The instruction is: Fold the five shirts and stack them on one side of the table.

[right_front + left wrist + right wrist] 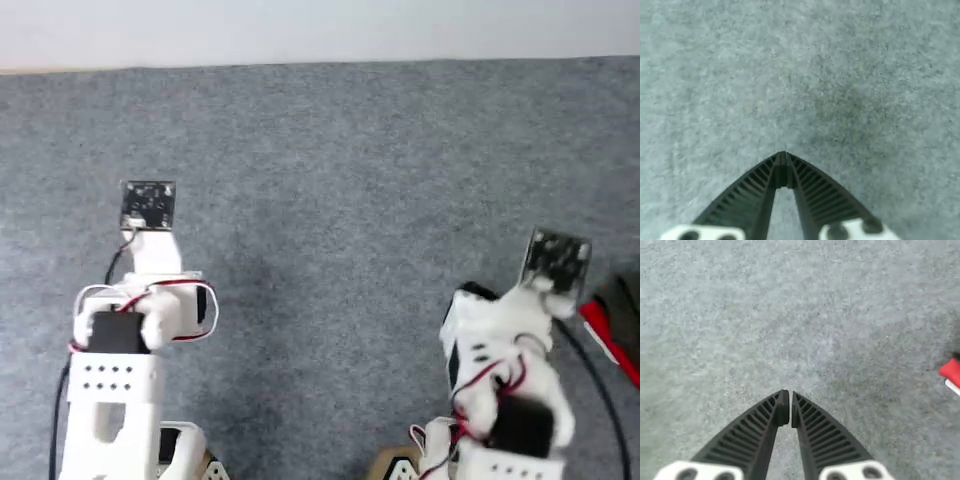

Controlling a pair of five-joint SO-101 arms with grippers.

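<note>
While both arms moved low at the near edge of the gray table [340, 180], no fold was in hand. I judged this a retreat with empty jaws. In the high view one arm stood at 8 o'clock and the other at 4 o'clock, each pointing toward 12.

State of left gripper [784, 165]: jaws clenched tip to tip, nothing between them, hanging over gray felt.

State of right gripper [790, 406]: jaws likewise pressed together with a hairline slit between them, nothing held, also over felt.

Task's things: a red-and-dark item [608, 322] lay at the table's 3 o'clock edge, just beside the arm at 4 o'clock. Its red corner appeared in the right wrist view, well apart from the jaws. Too little of it was visible to tell whether it was a shirt, loose or folded, or part of a stack.

Progress: could not be fixed from this moment.

For a later pick, as judged: a shirt needed to be brought flat to the middle of the felt. Both sets of jaws would have to part before descending, then pinch matching fabric corners. If the red-and-dark item was a garment, the nearer arm would swing toward 3 o'clock for it.
</note>
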